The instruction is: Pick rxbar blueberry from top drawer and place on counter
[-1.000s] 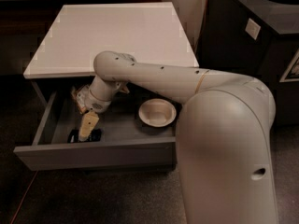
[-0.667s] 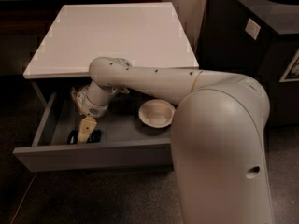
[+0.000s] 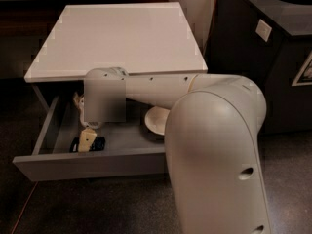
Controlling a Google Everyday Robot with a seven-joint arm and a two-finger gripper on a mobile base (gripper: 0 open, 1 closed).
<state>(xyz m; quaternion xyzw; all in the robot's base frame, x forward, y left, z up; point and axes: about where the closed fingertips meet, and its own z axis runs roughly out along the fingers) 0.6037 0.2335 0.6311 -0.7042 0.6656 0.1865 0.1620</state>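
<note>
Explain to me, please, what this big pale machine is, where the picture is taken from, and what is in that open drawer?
The big pale shape is a robot arm on a mobile base; it fills the right foreground. There is only one camera, and it looks down over the arm. The arm bends down into the open top drawer. Its hand sits low at the drawer's front left, right over a small dark bar, the rxbar blueberry. I cannot tell whether the hand holds the bar. A round white bowl lies further right in the drawer, partly hidden by the arm. The white counter is the flat top above the drawer. At the right stands a black cabinet with a round hole on top.
</note>
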